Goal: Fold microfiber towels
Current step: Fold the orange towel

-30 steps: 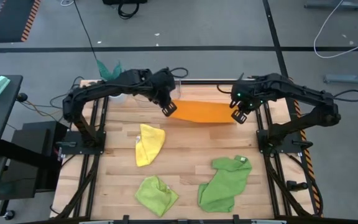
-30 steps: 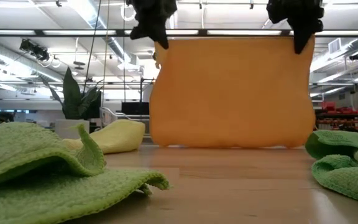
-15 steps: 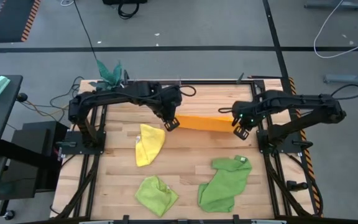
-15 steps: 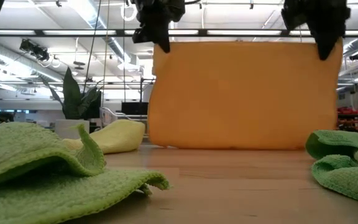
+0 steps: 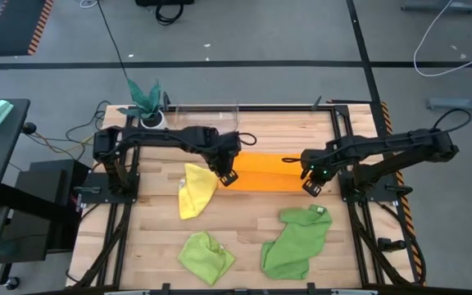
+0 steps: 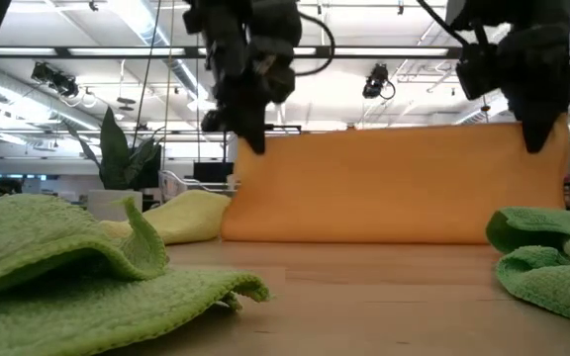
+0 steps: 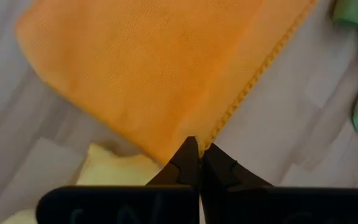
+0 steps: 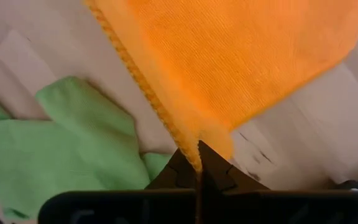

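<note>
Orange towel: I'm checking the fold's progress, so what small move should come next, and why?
Probably lower both corners toward the front. Left end effector and right end effector are shut on the orange towel, which hangs with its bottom edge on the table.

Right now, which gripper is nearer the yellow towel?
Left. The left gripper, shut on the orange towel, hangs just beside the yellow towel; the right gripper holds the orange towel's opposite corner, farther off.
</note>
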You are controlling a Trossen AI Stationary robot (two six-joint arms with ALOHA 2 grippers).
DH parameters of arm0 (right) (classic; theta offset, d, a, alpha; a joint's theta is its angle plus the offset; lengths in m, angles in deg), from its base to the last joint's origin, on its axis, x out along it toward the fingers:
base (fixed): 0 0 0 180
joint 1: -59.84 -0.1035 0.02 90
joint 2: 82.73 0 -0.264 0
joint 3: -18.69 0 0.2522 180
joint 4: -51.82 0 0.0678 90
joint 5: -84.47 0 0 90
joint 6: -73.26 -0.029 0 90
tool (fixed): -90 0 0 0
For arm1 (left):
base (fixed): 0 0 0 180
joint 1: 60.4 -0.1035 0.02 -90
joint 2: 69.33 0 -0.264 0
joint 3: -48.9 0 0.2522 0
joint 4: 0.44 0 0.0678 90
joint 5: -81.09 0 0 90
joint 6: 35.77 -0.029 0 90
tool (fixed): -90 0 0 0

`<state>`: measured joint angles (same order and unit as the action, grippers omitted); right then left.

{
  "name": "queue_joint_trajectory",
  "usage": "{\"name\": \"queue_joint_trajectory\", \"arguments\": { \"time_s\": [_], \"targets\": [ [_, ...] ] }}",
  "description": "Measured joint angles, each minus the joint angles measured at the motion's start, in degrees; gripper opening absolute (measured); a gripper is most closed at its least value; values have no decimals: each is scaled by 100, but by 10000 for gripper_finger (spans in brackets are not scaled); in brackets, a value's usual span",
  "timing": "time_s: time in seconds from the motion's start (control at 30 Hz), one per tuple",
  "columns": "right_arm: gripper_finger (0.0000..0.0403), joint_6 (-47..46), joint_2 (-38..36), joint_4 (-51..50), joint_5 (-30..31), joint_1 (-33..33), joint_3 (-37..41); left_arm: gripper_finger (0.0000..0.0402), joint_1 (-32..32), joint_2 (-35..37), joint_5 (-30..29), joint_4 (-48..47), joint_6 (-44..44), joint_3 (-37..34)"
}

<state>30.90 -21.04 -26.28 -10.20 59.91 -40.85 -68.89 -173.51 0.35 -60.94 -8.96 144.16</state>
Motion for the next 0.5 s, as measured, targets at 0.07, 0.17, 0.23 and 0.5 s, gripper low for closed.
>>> {"name": "queue_joint_trajectory", "arguments": {
  "time_s": [0.07,0.17,0.23,0.5],
  "targets": [
    [0,2,5,119,-33,101,177,2,-2,0,15,257,110,-222],
    [0,38,2,315,-37,327,398,2,-60,0,20,546,147,-423],
    [0,114,4,431,-35,518,473,2,-129,1,-14,572,141,-442],
    [0,587,4,723,-19,1601,494,2,-638,-10,-238,562,-61,-441]
  ]
}}
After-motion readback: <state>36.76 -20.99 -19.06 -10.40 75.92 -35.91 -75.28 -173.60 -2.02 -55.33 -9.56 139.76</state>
